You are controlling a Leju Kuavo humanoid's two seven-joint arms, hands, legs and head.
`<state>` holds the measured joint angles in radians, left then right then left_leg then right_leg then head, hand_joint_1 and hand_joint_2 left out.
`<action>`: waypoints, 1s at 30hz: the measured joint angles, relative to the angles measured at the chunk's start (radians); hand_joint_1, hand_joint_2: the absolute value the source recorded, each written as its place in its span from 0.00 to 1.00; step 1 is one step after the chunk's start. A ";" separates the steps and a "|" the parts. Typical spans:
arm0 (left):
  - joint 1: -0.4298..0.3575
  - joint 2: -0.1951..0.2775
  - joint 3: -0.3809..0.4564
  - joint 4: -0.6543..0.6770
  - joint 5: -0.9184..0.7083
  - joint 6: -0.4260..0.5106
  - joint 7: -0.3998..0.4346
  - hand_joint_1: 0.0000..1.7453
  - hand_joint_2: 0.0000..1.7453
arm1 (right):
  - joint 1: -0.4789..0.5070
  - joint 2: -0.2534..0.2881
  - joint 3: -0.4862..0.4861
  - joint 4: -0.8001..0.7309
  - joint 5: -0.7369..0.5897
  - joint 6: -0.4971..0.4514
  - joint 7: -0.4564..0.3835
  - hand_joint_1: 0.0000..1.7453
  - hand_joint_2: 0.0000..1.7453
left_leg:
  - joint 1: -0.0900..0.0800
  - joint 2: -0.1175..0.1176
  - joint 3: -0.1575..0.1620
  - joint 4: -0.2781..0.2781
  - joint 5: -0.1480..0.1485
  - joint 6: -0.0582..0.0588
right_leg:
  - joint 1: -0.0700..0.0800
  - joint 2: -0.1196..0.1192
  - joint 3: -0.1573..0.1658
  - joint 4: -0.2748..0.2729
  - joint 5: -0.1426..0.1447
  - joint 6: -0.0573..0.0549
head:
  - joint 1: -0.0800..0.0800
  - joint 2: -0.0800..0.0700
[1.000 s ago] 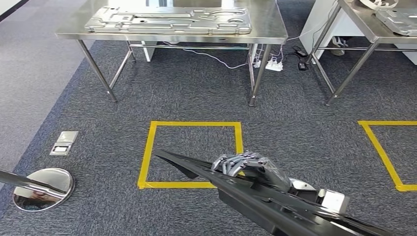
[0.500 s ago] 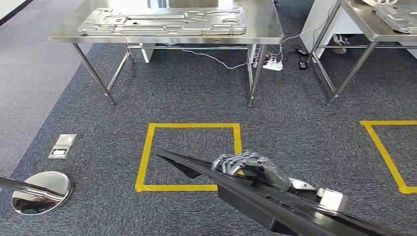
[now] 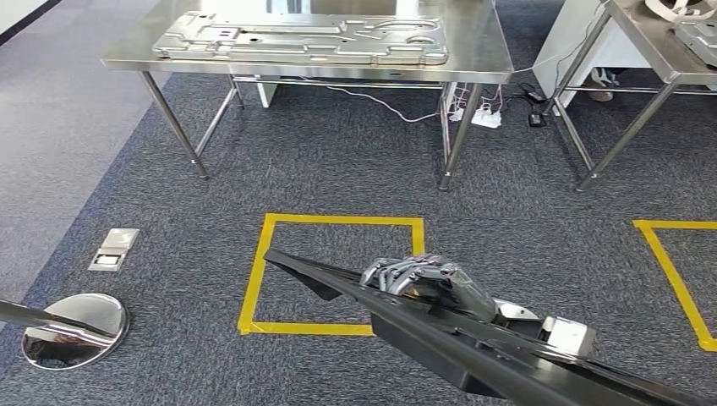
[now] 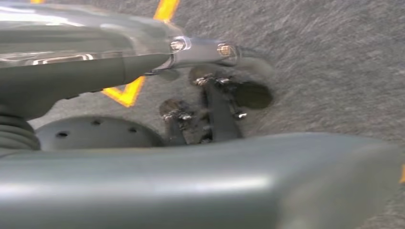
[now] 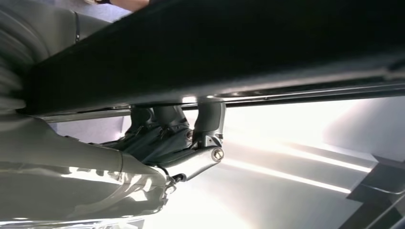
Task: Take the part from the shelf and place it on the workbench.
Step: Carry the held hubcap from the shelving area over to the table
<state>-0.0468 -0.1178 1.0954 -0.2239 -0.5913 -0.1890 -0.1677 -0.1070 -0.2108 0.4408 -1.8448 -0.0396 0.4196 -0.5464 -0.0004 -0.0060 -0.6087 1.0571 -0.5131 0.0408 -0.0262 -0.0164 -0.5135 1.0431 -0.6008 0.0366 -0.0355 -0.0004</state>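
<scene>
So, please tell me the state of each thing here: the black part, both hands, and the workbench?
black part: carried above the floor, tilted
right hand: grips the black part's upper edge
left hand: fingers over carpet; grip unclear
workbench: ahead, bears a silver metal panel

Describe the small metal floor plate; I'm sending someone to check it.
Start from the long steel workbench and come back across the dark grey carpet. The small square metal floor plate lies flush left of the yellow tape square; the round mirrored base nearby is domed.
</scene>
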 joint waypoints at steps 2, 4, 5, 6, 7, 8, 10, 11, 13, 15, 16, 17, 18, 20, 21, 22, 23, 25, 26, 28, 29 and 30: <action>0.000 0.000 0.000 0.000 0.000 0.000 0.000 0.00 0.00 | -0.003 0.000 -0.002 0.001 -0.001 0.000 0.000 1.00 1.00 | 0.005 0.000 0.015 -0.013 -0.001 0.008 | 0.001 0.003 -0.029 0.065 -0.035 0.004 | 0.001 0.000; -0.001 0.000 0.000 0.000 0.000 0.000 0.000 0.00 0.00 | -0.001 0.000 -0.004 0.005 -0.002 0.000 0.000 1.00 1.00 | 0.004 -0.001 0.022 -0.015 -0.007 0.015 | 0.002 0.006 -0.102 0.187 -0.078 0.006 | 0.001 0.000; -0.001 0.000 0.000 0.000 0.000 0.000 0.000 0.00 0.00 | 0.001 0.000 -0.005 0.008 -0.004 0.001 0.000 1.00 1.00 | 0.003 -0.001 0.027 -0.015 -0.011 0.017 | 0.003 0.006 -0.136 0.235 -0.084 0.007 | 0.001 0.000; -0.001 -0.001 0.000 0.000 -0.001 0.000 0.000 0.00 0.00 | 0.002 0.000 -0.006 0.010 -0.006 0.001 0.000 1.00 1.00 | 0.002 -0.002 0.032 -0.015 -0.016 0.018 | 0.003 0.007 -0.156 0.252 -0.071 0.008 | 0.001 0.000; 0.000 -0.001 0.000 0.000 -0.001 0.000 0.000 0.00 0.00 | 0.003 0.000 -0.007 0.011 -0.008 0.002 0.000 1.00 1.00 | 0.001 -0.003 0.040 -0.015 -0.021 0.018 | 0.003 0.007 -0.158 0.233 -0.040 0.008 | 0.001 0.000; 0.001 -0.001 0.000 0.000 -0.002 0.001 0.000 0.00 0.00 | 0.004 0.000 -0.009 0.011 -0.009 0.002 0.000 1.00 1.00 | 0.001 -0.004 0.049 -0.015 -0.027 0.016 | 0.003 0.008 -0.143 0.179 0.006 0.006 | 0.001 0.000; 0.001 -0.003 0.000 0.000 -0.005 0.005 0.000 0.00 0.00 | 0.014 -0.002 -0.016 0.009 -0.009 0.001 -0.007 1.00 1.00 | -0.001 -0.006 0.064 -0.014 -0.041 0.009 | 0.006 0.010 -0.100 0.064 0.073 -0.003 | 0.001 0.000; 0.000 -0.005 0.000 0.000 -0.006 0.009 0.000 0.00 0.00 | 0.026 -0.004 -0.020 0.004 -0.008 0.001 -0.014 1.00 1.00 | -0.001 -0.008 0.066 -0.013 -0.045 0.004 | 0.009 0.011 -0.086 0.027 0.083 -0.008 | 0.001 0.000; 0.000 -0.012 0.000 0.000 -0.006 0.019 0.001 0.00 0.00 | 0.057 -0.013 -0.027 -0.013 -0.006 0.001 -0.031 1.00 1.00 | -0.001 -0.010 0.066 -0.014 -0.051 -0.007 | 0.013 0.012 -0.077 0.006 0.075 -0.016 | 0.000 0.000; 0.001 -0.017 0.000 0.000 -0.006 0.024 -0.001 0.00 0.00 | 0.081 -0.020 -0.033 -0.031 -0.005 0.002 -0.043 1.00 1.00 | 0.000 -0.009 0.069 -0.011 -0.059 -0.017 | 0.008 0.012 -0.071 -0.002 0.072 -0.024 | 0.000 0.000; 0.001 -0.018 0.000 0.000 -0.005 0.025 -0.003 0.00 0.00 | 0.087 -0.022 -0.036 -0.037 -0.005 0.003 -0.047 1.00 1.00 | 0.001 -0.008 0.062 0.008 -0.071 -0.022 | 0.003 0.011 -0.066 -0.006 0.071 -0.029 | -0.002 0.000; 0.000 -0.019 0.000 0.000 -0.005 0.025 -0.005 0.00 0.00 | 0.090 -0.023 -0.038 -0.041 -0.005 0.005 -0.050 1.00 1.00 | 0.003 -0.007 0.043 0.047 -0.091 -0.029 | -0.001 0.009 -0.061 -0.009 0.069 -0.033 | -0.003 0.000; -0.001 -0.020 0.000 0.000 -0.005 0.025 -0.006 0.00 0.00 | 0.092 -0.023 -0.039 -0.043 -0.005 0.007 -0.052 1.00 1.00 | 0.006 -0.007 0.012 0.105 -0.115 -0.035 | -0.002 0.008 -0.057 -0.009 0.065 -0.036 | -0.004 0.000; 0.001 -0.021 0.001 0.000 -0.005 0.025 -0.006 0.00 0.00 | 0.093 -0.023 -0.039 -0.043 -0.005 0.010 -0.053 1.00 1.00 | 0.014 -0.006 -0.061 0.227 -0.150 -0.045 | -0.002 0.006 -0.048 -0.009 0.057 -0.037 | -0.005 0.000; 0.002 -0.021 0.002 0.000 -0.005 0.025 -0.006 0.00 0.00 | 0.093 -0.023 -0.039 -0.043 -0.005 0.011 -0.053 1.00 1.00 | 0.017 -0.005 -0.083 0.253 -0.144 -0.049 | -0.003 0.007 -0.042 -0.009 0.052 -0.036 | -0.005 0.000; 0.004 -0.021 0.002 0.000 -0.005 0.025 -0.006 0.00 0.00 | 0.093 -0.023 -0.039 -0.043 -0.005 0.012 -0.053 1.00 1.00 | 0.018 -0.005 -0.087 0.242 -0.118 -0.051 | -0.004 0.007 -0.034 -0.009 0.046 -0.033 | -0.005 0.000; 0.004 -0.021 0.002 0.000 -0.005 0.025 -0.006 0.00 0.00 | 0.092 -0.023 -0.039 -0.043 -0.005 0.013 -0.053 1.00 1.00 | 0.020 -0.003 -0.073 0.194 -0.076 -0.052 | -0.005 0.007 -0.024 -0.009 0.039 -0.030 | -0.005 0.000; 0.005 -0.021 0.004 0.000 -0.005 0.025 -0.006 0.00 0.00 | 0.087 -0.023 -0.039 -0.043 -0.006 0.017 -0.052 1.00 1.00 | 0.018 0.000 -0.029 0.078 -0.004 -0.049 | -0.006 0.006 -0.005 -0.009 0.025 -0.020 | -0.005 0.000; 0.004 -0.021 0.006 0.000 -0.004 0.024 -0.006 0.00 0.00 | 0.084 -0.022 -0.039 -0.043 -0.006 0.019 -0.052 1.00 1.00 | 0.016 0.001 -0.012 0.037 0.009 -0.044 | -0.005 0.006 -0.001 -0.009 0.020 -0.015 | -0.005 0.000; 0.003 -0.021 0.010 0.000 -0.004 0.023 -0.004 0.00 0.00 | 0.078 -0.019 -0.038 -0.043 -0.006 0.020 -0.047 1.00 1.00 | 0.010 0.002 -0.004 0.015 -0.001 -0.032 | -0.003 0.006 0.001 -0.013 0.016 -0.003 | -0.006 0.000; 0.003 -0.021 0.012 0.000 -0.004 0.022 -0.003 0.00 0.00 | 0.075 -0.017 -0.038 -0.043 -0.006 0.021 -0.043 1.00 1.00 | 0.009 0.002 -0.001 0.010 -0.005 -0.025 | -0.004 0.005 0.003 -0.017 0.015 0.003 | -0.006 0.000; 0.005 -0.020 0.013 0.000 -0.004 0.022 -0.002 0.00 0.00 | 0.072 -0.015 -0.038 -0.043 -0.005 0.021 -0.039 1.00 1.00 | 0.010 0.002 0.002 0.007 -0.006 -0.019 | -0.005 0.005 0.007 -0.017 0.011 0.008 | -0.006 0.000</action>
<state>-0.0422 -0.1382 1.1083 -0.2241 -0.5952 -0.1671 -0.1699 -0.0353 -0.2262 0.4031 -1.8879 -0.0447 0.4402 -0.5852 0.0096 -0.0037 -0.6063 1.0640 -0.5191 0.0221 -0.0310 -0.0112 -0.5064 1.0261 -0.5901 0.0450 -0.0410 -0.0003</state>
